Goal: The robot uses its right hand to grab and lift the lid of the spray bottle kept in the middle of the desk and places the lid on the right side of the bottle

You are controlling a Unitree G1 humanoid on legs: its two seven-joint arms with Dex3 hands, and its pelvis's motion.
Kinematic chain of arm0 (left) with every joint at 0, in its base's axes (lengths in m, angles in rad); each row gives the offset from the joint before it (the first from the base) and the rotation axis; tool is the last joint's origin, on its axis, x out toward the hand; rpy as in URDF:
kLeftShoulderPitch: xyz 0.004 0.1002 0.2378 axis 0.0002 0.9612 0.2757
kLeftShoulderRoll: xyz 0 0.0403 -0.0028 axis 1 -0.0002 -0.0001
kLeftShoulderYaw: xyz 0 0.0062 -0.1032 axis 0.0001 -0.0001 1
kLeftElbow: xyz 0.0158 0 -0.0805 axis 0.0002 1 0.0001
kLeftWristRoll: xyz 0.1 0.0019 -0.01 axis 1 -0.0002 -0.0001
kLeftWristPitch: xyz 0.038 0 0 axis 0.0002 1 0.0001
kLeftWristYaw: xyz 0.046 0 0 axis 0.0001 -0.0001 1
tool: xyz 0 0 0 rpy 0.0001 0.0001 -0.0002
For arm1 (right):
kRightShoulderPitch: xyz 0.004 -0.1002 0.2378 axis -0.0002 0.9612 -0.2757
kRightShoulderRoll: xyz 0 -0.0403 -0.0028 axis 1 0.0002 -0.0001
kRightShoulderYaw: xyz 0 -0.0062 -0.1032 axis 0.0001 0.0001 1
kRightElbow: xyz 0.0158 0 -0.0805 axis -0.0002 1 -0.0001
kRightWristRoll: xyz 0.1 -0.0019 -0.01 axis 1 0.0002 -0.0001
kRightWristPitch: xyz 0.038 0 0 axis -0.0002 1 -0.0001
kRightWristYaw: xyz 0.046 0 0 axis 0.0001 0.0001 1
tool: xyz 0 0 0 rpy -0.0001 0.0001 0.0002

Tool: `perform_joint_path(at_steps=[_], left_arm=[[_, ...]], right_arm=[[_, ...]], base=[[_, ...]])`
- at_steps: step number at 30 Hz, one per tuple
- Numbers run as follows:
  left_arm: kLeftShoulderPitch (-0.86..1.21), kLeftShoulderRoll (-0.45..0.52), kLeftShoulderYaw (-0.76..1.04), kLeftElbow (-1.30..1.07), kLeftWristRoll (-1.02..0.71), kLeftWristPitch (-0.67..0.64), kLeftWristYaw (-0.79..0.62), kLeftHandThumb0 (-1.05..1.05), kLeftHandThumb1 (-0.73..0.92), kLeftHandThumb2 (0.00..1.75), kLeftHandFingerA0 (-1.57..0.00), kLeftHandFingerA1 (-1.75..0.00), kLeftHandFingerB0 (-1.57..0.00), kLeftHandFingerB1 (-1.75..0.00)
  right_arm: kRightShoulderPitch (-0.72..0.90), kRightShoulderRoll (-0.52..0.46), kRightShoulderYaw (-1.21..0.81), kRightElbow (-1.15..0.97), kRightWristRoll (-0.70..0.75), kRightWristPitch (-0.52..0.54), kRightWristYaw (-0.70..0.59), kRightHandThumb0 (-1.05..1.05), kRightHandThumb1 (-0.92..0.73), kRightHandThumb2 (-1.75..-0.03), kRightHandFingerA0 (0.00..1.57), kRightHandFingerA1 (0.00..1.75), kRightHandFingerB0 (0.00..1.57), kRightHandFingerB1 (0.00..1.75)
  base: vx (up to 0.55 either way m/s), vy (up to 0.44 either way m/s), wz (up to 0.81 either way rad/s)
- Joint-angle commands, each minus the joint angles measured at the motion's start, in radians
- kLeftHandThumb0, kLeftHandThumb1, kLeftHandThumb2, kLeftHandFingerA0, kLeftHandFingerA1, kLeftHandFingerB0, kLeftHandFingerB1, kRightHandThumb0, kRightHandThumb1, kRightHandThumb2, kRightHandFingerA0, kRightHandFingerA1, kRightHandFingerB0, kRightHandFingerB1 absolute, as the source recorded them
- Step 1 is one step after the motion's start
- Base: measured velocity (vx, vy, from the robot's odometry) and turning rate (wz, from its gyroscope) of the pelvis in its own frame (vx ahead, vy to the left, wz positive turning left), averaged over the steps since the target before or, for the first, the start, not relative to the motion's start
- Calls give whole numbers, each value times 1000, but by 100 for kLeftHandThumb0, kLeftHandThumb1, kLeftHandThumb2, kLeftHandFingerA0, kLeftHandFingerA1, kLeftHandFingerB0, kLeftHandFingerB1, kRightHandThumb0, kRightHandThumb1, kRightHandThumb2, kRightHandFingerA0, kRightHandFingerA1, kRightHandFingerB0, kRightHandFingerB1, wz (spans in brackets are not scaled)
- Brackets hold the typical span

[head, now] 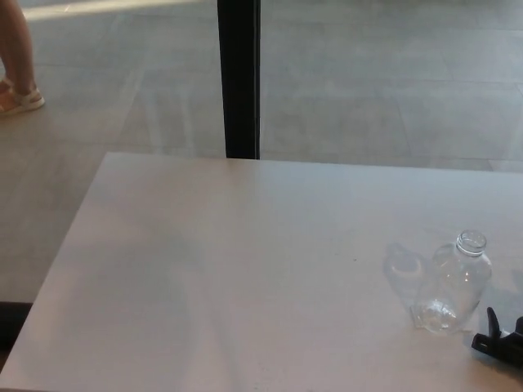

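A clear spray bottle (pixel 452 282) stands open-necked at the desk's (pixel 229 269) lower right; the right hand (pixel 498 345) enters beside it, finger state impossible to tell.

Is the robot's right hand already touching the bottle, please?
No, the right hand sits at the lower right edge of the head view, with bare desk showing between it and the bottle.

Black right hand (pixel 498 347), stubby fingers
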Motion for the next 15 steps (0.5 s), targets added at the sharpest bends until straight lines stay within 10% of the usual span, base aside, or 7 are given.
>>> perform_joint_path(at_steps=[1,5,6,10,11,13,15], left_arm=[[7,2,2,-5,-13,-21,7,-92,91,67,-58,-50,-41,-39],[-1,8,2,1,-10,-20,6,-93,91,67,-58,-51,-40,-39],[-4,9,1,1,-10,-20,7,-89,69,114,-52,-61,-31,-50],[-8,1,-7,-7,-5,-25,6,-87,70,112,-51,-61,-34,-52],[-11,3,-4,-10,-9,-18,2,-92,91,68,-59,-53,-40,-39],[-14,2,2,-11,-14,-19,8,-87,71,114,-53,-63,-33,-51],[-16,4,5,-5,-16,-17,4,-92,91,67,-55,-50,-39,-39]], right_arm=[[94,-93,-200,-67,183,48,147,-105,-61,-101,0,11,0,0],[171,-98,-492,-51,302,133,157,-105,-60,-103,0,9,0,4],[175,-90,-534,-46,310,150,149,-91,-66,-77,0,0,0,22],[157,-32,-742,119,409,149,42,-79,-53,-91,0,21,8,36],[151,-5,-802,161,444,139,1,-68,-49,-88,0,28,11,42],[112,53,-911,210,519,191,-82,-56,-48,-81,8,49,20,43],[98,109,-984,254,581,194,-139,-50,-73,-62,11,49,24,35]], base=[[0,0,0],[0,0,0],[0,0,0],[0,0,0],[0,0,0],[0,0,0],[0,0,0]])
